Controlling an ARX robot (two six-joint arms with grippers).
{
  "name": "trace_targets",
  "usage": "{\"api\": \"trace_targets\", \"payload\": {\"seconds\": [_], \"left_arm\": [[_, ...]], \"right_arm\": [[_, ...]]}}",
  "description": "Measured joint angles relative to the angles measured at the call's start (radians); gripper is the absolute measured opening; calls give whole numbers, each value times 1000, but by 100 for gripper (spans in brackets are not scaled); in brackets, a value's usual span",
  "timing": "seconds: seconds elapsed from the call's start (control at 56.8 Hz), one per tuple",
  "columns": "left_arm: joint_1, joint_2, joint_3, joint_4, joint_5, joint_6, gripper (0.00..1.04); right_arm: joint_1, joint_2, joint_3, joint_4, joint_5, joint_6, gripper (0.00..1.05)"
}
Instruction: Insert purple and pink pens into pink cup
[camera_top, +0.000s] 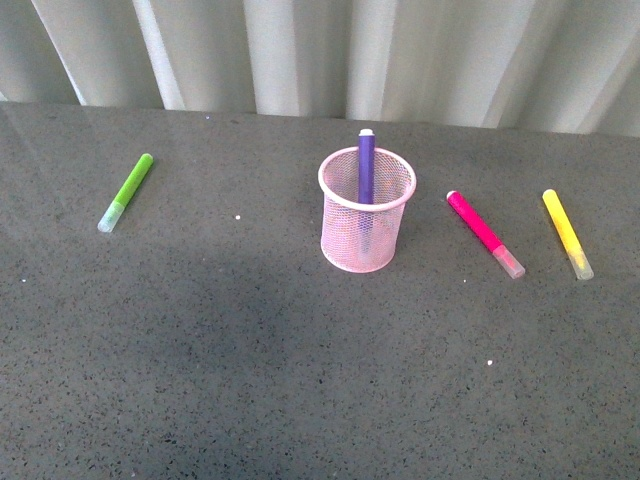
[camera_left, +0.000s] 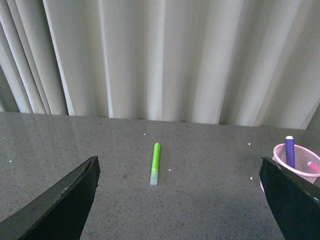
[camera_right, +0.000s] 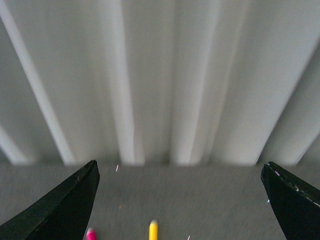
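Hovering hands: left hand (camera_left: 178, 162) and right hand (camera_right: 180, 164) are both spread wide, gripping nothing and touching nothing. Neither shows in the front view.
Pink pen: (camera_top: 485, 233) flat on the tabletop (camera_top: 250, 380), near the cup on its right, clear cap pointing my way. Not in yet, and it's on the right hand's side, so I'd send that one.
Yellow marker: (camera_top: 567, 233) beside the pink pen, further right. Not my job.
Pink cup: (camera_top: 366, 215) upright mid-tabletop, mouth up so pens drop straight in.
Purple pen: (camera_top: 366, 165) already inside, propped by the far rim.
Green marker: (camera_top: 127, 190) way off left, ignoring it.
Curtain: (camera_top: 300, 50) backdrop.
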Motion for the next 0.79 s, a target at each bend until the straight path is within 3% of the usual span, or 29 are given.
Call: {"api": "trace_targets", "payload": {"seconds": [0.299, 0.563, 0.792], "left_arm": [[0, 0, 0, 0, 0, 0, 98], [0, 0, 0, 0, 0, 0, 98], [0, 0, 0, 0, 0, 0, 98]], "right_arm": [[79, 482, 415, -418, 27, 17, 98], [155, 660, 521, -550, -6, 94, 98], [196, 728, 558, -563, -13, 150, 98]]}}
